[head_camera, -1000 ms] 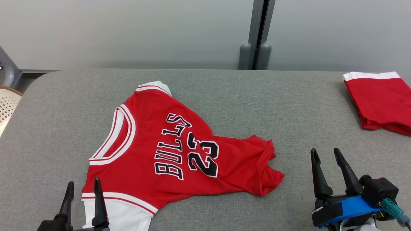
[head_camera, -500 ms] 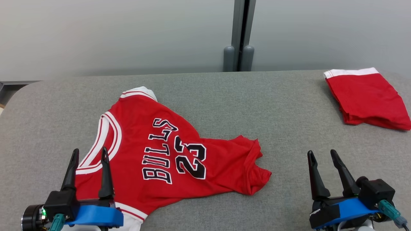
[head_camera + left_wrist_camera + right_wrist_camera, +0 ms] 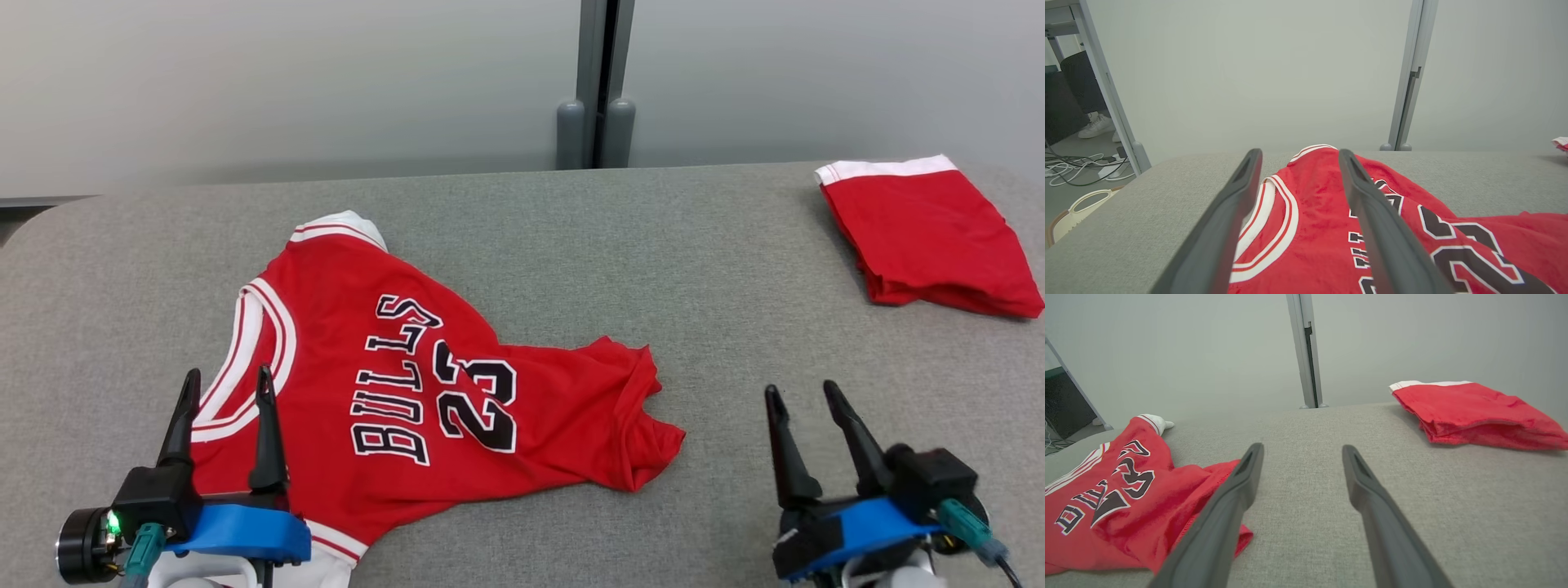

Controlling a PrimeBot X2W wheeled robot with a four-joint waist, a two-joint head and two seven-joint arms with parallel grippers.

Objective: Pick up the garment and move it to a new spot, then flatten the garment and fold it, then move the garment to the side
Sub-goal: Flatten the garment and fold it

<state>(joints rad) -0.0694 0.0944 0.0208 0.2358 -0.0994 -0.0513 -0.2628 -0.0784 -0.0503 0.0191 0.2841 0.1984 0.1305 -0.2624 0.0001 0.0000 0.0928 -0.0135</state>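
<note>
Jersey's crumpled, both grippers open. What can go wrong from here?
1. The jersey is bunched at its right end; a pinch there by the right gripper may catch several layers.
2. The left gripper hovers open over the white-trimmed neck opening; a finger might hook through it or lift one layer only.
3. A folded red garment lies at the table's far right; dragging the jersey there could disturb it.

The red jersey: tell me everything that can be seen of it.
The jersey is red, soft knit-looking cloth, with white, red-striped trim round the neckline and white shoulder ends. Black, white-edged "BULLS" and "23" face up, reading sideways. It lies spread but not flat on the grey table, left of centre, neckline toward the robot's left, its hem end bunched and creased toward the right. The open left hand is over the neckline; it does not touch the jersey.
</note>
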